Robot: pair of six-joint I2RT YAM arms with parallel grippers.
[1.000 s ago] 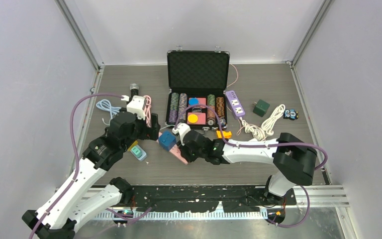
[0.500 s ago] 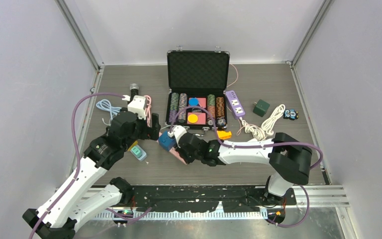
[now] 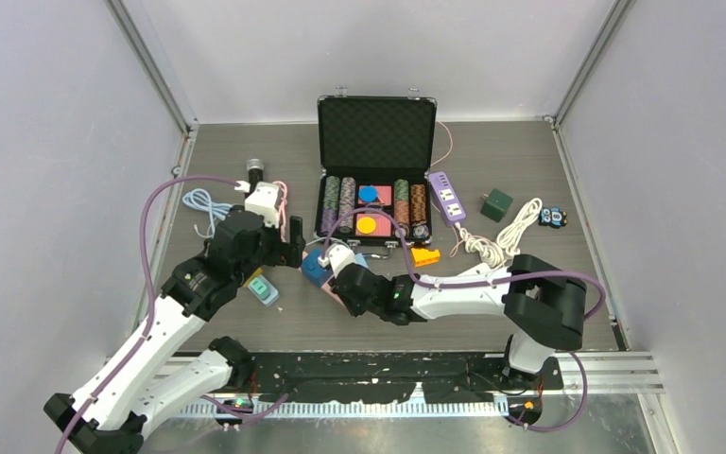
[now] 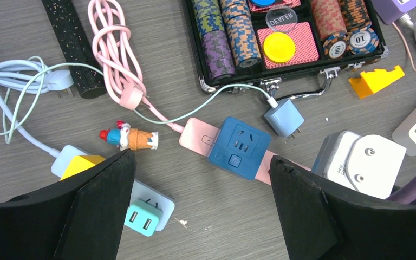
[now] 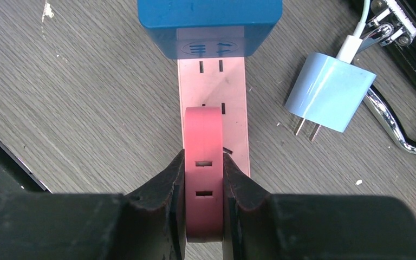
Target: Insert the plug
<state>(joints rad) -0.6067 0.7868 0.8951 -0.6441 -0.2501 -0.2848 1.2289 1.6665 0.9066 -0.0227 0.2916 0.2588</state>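
Note:
My right gripper [image 5: 203,179] is shut on a red plug [image 5: 203,146] and holds it on the pink power strip [image 5: 212,81], just in front of two free socket pairs. A blue cube adapter [image 5: 208,21] sits plugged at the strip's far end; it also shows in the left wrist view [image 4: 239,147] and the top view [image 3: 317,266]. In the top view the right gripper [image 3: 343,274] lies over the strip [image 3: 338,294]. My left gripper [image 4: 200,211] is open and empty above the table, left of the strip [image 4: 199,134]; in the top view the left gripper [image 3: 291,241] is near the cube.
A light blue charger [image 5: 330,91] with a green cable lies right of the strip. An open black chip case [image 3: 374,170] stands behind. A teal USB plug [image 4: 142,218] on a grey strip, an ice-cream toy [image 4: 130,137], pink cable [image 4: 116,49], purple strip [image 3: 445,197], white rope [image 3: 506,236].
My right gripper has barely moved with the red plug. The left arm has barely moved.

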